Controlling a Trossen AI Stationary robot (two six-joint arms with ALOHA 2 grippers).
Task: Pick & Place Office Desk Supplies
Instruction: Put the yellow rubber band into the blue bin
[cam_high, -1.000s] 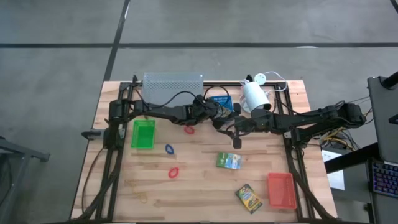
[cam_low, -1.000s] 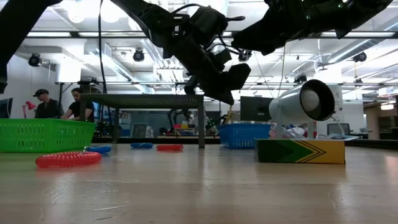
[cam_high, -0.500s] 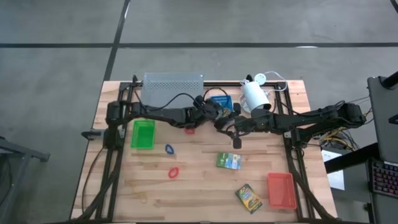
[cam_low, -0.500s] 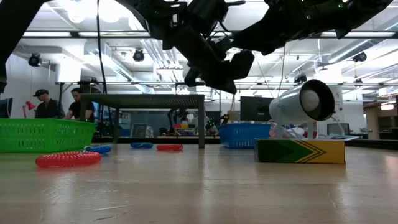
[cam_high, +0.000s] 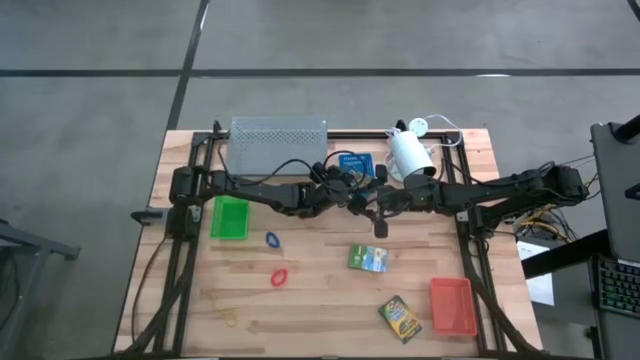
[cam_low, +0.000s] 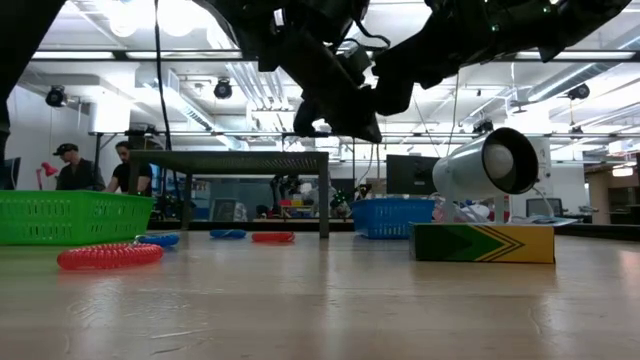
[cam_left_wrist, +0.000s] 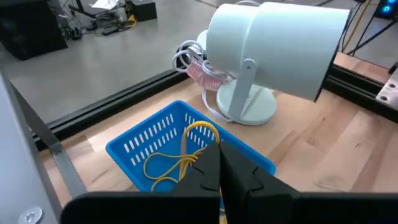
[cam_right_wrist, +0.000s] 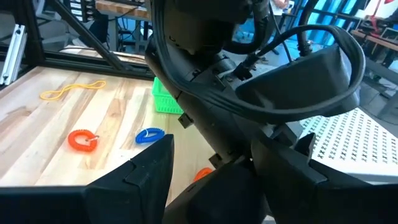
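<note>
My left gripper is shut on a thin yellow rubber band over the blue tray. In the high view the left gripper is just on the near side of the blue tray, beside the white lamp. My right gripper stands open close beside the left gripper, at mid table, with nothing between its fingers. On the table lie a green tray, a blue loop, a red loop, two card boxes and a red-orange tray. My left gripper pinches the rubber band between its two fingertips at one spot of the loop. The fingers slant downward toward the table's far right. The band hangs slack and twisted below the tips, over the inside of the blue tray. Whether it touches the tray floor I cannot tell.
The grey perforated shelf stands at the far edge, left of the blue tray. The lamp with its coiled cord stands just right of the tray. A tan rubber band lies near the front left. People stand in the room beyond.
My left gripper has risen a little and gone toward the table's near side, rolling slightly. It stays shut. The left arm now covers the red loop that lay near the table's middle. My right arm has kept still.
</note>
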